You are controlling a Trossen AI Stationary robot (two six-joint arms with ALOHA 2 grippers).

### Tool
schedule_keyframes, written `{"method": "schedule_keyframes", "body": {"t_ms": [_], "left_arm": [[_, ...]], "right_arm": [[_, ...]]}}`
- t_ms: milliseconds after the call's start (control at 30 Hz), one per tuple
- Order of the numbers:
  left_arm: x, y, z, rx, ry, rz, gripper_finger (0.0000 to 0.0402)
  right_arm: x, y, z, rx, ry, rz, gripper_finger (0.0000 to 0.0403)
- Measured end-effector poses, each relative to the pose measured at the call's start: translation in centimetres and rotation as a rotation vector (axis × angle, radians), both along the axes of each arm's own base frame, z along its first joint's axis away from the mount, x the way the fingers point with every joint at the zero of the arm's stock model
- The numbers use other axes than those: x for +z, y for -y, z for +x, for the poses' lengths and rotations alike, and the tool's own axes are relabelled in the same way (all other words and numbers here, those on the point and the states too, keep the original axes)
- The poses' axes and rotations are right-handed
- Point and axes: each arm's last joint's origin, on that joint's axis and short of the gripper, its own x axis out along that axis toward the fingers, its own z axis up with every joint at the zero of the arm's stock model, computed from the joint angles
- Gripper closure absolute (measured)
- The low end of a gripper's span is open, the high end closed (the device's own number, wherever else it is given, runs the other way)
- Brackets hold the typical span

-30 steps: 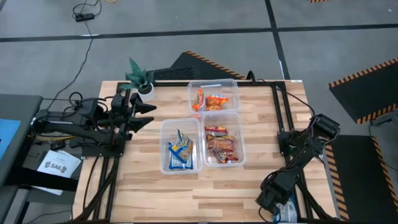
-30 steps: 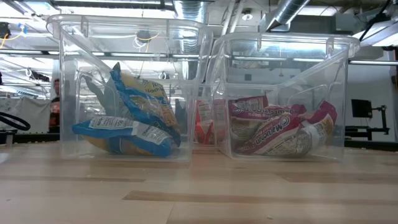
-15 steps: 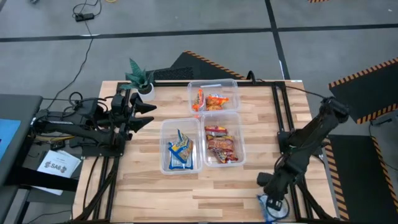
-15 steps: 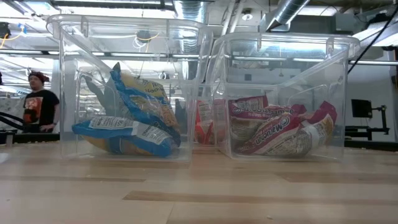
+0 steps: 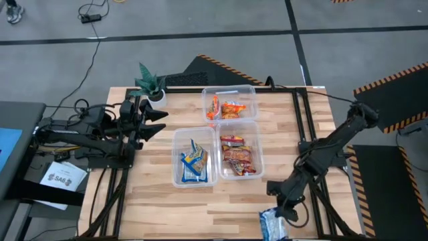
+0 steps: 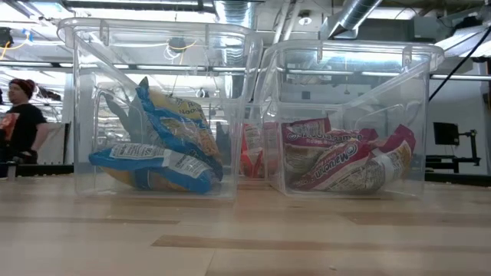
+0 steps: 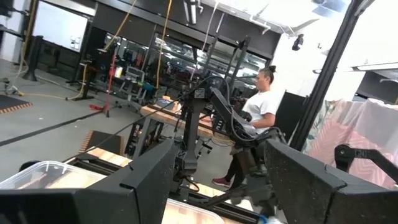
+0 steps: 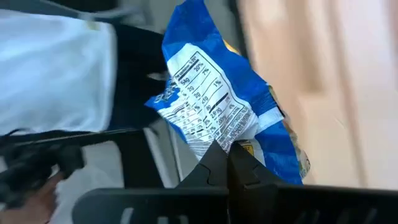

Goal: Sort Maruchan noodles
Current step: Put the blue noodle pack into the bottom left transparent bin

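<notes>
Your right tool (image 5: 279,213) is pinched tight on a blue noodle packet (image 5: 273,225), which hangs just under it at the worktop's (image 5: 154,201) near edge. Your left tool (image 5: 152,122) waits with its fingers apart.

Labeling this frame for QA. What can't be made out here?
- Blue packet held by the right gripper: high view, cut off by the bottom edge.
- Its front label: right wrist view shows only the nutrition panel.
- Orange packets: low view, hidden behind the front tubs; count unclear.
- Red packets: overlapping, count unclear.
- Left gripper: waits by the plant; too small in the high view.
</notes>
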Motion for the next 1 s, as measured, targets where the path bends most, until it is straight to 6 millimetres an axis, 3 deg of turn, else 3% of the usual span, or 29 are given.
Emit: {"method": "schedule_keyframes", "body": {"t_ms": [267,567,1000], "left_arm": [[0.0,-0.1,0.0,0.042,-0.001,-0.016,0.0166],[0.0,-0.1,0.0,0.041,0.0,-0.025,0.0166],[0.0,-0.1,0.0,0.035,0.002,-0.032,0.0166]], "right_arm": [[2.5,1.6,3.3,-0.038,0.345,0.119,0.0399],[5.6,5.2,6.4,-0.168,0.723,0.186,0.0399],[11.6,10.0,8.5,-0.31,1.13,-0.113,0.04]]}}
